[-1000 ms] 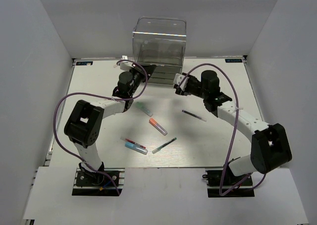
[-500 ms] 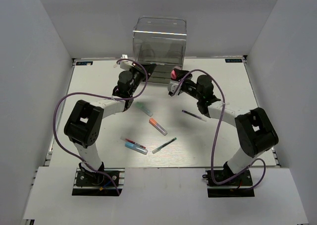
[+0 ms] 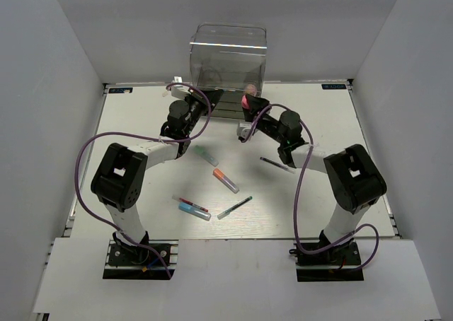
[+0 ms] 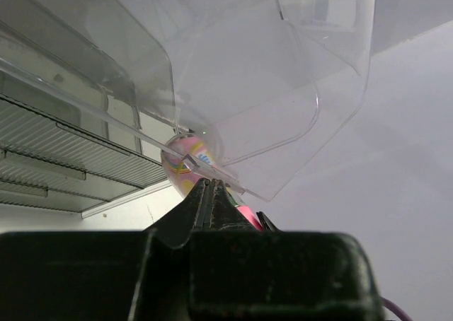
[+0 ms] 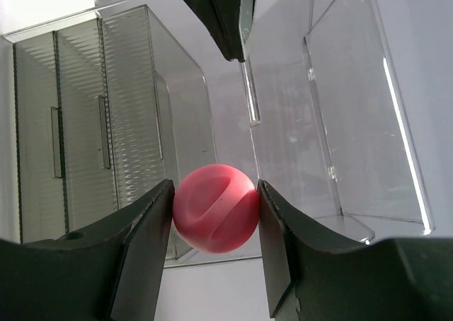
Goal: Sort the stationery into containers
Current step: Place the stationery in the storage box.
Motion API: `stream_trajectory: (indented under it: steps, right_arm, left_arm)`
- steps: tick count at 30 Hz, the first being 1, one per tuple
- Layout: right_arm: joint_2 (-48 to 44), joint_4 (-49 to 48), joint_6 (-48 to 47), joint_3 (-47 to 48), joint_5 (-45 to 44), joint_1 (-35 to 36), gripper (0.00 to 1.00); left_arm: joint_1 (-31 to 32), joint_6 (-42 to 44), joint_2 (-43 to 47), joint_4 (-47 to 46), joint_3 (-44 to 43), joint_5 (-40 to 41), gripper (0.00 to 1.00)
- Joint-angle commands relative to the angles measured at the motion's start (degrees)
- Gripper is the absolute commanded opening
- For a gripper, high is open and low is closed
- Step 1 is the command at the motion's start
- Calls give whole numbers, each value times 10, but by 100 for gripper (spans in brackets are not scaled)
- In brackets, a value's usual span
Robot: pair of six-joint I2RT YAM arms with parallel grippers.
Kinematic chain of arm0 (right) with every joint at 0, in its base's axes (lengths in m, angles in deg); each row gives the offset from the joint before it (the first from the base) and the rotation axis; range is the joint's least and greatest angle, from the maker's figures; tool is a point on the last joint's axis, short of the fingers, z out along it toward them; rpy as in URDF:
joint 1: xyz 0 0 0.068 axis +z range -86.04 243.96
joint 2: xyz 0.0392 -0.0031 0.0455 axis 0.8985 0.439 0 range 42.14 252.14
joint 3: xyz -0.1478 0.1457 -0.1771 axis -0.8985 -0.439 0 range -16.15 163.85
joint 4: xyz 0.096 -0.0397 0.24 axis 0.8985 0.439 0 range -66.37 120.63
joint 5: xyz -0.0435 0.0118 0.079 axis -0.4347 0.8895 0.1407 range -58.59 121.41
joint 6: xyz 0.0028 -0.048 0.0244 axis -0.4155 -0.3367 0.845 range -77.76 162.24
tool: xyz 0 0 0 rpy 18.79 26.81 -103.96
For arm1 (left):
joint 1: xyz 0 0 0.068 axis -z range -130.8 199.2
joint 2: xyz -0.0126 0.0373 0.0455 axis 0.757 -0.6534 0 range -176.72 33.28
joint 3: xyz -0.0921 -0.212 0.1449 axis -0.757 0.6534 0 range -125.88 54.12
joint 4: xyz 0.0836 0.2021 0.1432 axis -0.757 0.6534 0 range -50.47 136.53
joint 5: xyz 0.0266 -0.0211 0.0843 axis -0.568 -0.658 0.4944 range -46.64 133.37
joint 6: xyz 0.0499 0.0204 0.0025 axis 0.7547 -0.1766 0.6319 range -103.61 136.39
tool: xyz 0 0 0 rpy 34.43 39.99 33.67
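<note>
The clear container (image 3: pixel 228 58) with stacked drawers stands at the back middle. My left gripper (image 3: pixel 207 102) is shut on the thin clear lip of a drawer (image 4: pixel 233 88) that stands pulled out; its fingertips (image 4: pixel 202 192) pinch the plastic edge. My right gripper (image 3: pixel 248 106) is shut on a pink-capped marker (image 5: pixel 214 209) and holds it just in front of the container (image 5: pixel 127 123), beside the drawer. On the table lie a green-capped marker (image 3: pixel 207 155), an orange-capped marker (image 3: pixel 225 179), a dark pen (image 3: pixel 277 165), a blue marker (image 3: pixel 194 211), a red-pink pen (image 3: pixel 191 203) and a thin pen (image 3: pixel 234 208).
White walls close in the white table (image 3: pixel 141 123) on the left, right and back. Purple cables (image 3: pixel 88 158) loop off both arms. The two arm bases (image 3: pixel 138 254) sit at the near edge.
My right arm has swung left and towards the container, carrying the pink-capped marker up next to the pulled-out drawer. The left arm and the items on the table have not moved.
</note>
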Motion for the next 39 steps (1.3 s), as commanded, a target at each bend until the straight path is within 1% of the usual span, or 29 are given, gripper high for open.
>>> stream_trajectory:
  steps: [1,16,20,22,25,29,39]
  right_arm:
    - [6,-77,-29,7,13,0,0]
    - [71,-89,-71,41,16,-2,0]
    - [76,-58,-40,60,7,0,0]
    - [78,-33,-14,82,-10,0,0]
    - [97,-27,4,114,-36,1,0]
    - [124,-25,2,153,-54,1,0]
    - [162,-21,6,194,-74,0,0]
  left_arm:
    - [-1,6,44,-31,-28,1,0]
    - [-1,6,39,-31,-28,1,0]
    - [-1,6,39,-31,-28,1,0]
    - [-1,6,39,-31,-28,1,0]
    - [-1,6,33,-31,-34,1,0]
    - [-1,6,33,-31,-39,1,0]
    - [-1,6,28,-26,-44,1,0]
